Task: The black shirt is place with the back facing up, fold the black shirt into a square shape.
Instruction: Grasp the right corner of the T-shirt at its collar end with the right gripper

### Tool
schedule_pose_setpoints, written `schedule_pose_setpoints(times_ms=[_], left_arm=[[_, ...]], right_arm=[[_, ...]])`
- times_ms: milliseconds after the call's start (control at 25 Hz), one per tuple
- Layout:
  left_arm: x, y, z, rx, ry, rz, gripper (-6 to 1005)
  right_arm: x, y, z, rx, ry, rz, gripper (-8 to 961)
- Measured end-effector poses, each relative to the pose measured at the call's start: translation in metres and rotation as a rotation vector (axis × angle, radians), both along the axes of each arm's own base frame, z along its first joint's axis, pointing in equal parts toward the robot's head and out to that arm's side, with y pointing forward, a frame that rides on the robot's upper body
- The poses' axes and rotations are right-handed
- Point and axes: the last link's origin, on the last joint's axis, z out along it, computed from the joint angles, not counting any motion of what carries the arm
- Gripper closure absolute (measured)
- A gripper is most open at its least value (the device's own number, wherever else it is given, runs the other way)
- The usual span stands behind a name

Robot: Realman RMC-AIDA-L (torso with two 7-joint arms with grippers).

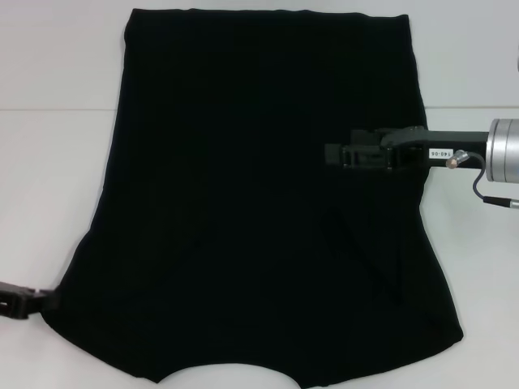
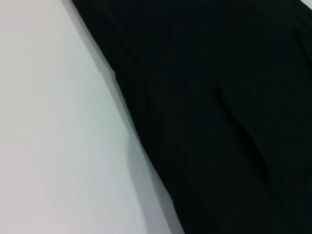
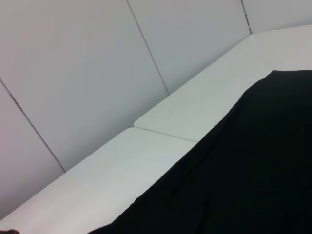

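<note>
Nearest the camera, at the lower edge of the head view, the black shirt's [image 1: 251, 203] collar end is lying against the frame bottom, and the garment is spreading flat up the white table [image 1: 49, 162] to its hem at upper centre. The left gripper [image 1: 20, 298] is sitting at lower left, touching the sleeve corner; whether its fingers are clenched or released I cannot tell. The right gripper [image 1: 345, 154] is hovering over the shirt's right side at mid-frame, its finger state equally unclear. Judging by this, a side fold is being set up; the next move calls for pinching the right edge and carrying it inward. Bare table is lying open on both flanks.
</note>
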Motion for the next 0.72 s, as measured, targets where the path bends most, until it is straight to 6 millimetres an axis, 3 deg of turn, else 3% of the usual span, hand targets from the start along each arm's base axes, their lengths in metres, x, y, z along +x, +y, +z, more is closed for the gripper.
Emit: schedule_pose_setpoints(times_ms=[200,400,640,720], left_arm=[[-0.002,0.001,0.009,0.048,-0.031,0.011,963],[0.000,0.000,0.007,0.043,-0.044,0.010,963],[0.000,-0.004,0.001,0.048,-0.081,0.020,963],[0.000,-0.004,0.000,0.049,-0.086,0.021,963]], right_arm=[[0.017,-0.006,0.008,-0.061,-0.036,-0.077,74],[0.045,-0.034,0.030,-0.185,-0.030,-0.142,74],[0.098,-0.072,0.064,-0.238,-0.026,-0.335,90],[0.102,-0.076,0.066,-0.244,-0.034,-0.347,101]])
